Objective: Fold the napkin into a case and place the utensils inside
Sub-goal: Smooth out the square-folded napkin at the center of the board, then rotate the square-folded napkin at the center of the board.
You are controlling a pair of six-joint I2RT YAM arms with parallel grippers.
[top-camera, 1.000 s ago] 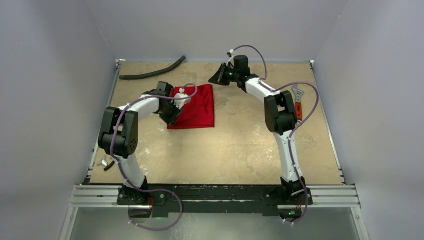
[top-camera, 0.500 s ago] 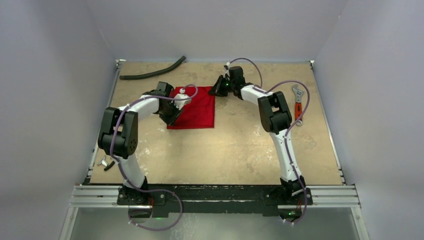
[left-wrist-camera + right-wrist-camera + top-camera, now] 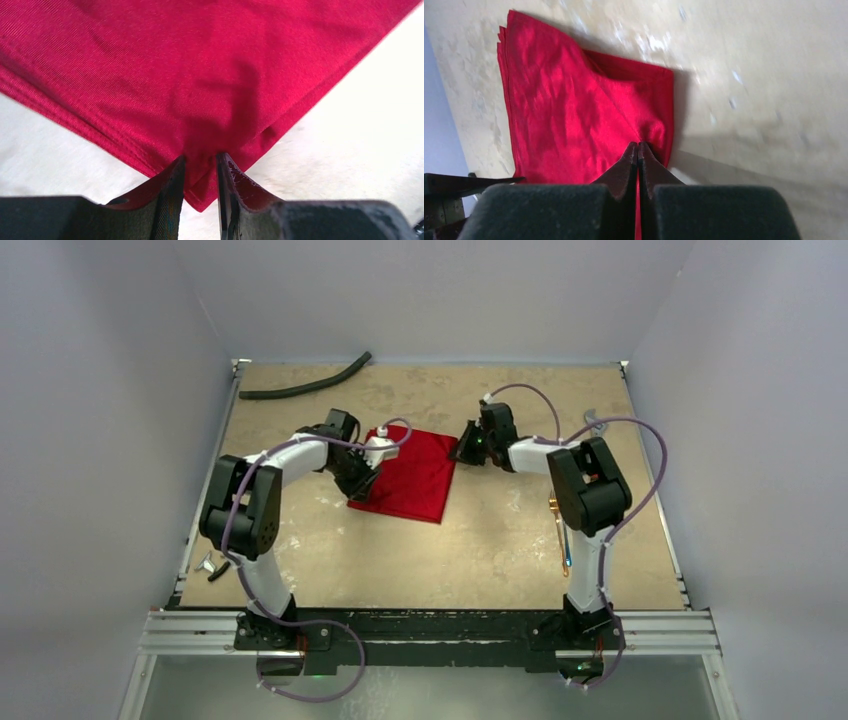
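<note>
The left hand [image 3: 200, 182] pinches the near-left corner of the napkin [image 3: 200, 75], with cloth caught between its fingers. The right hand [image 3: 638, 150] is pressed together on the far-right corner. Between them the napkin lies folded flat on the desk [image 3: 480, 550]. A utensil [image 3: 560, 535] lies well off to its right.

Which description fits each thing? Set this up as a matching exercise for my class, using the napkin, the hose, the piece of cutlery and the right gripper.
Things:
1. napkin
2. hose
3. piece of cutlery
4. right gripper

Descriptions:
A. black, curved, at the far left
B. shut on a corner of the napkin
C. red, pinched from two sides
D. slim, lying at the near right

Pairs: 1-C; 2-A; 3-D; 4-B
</note>
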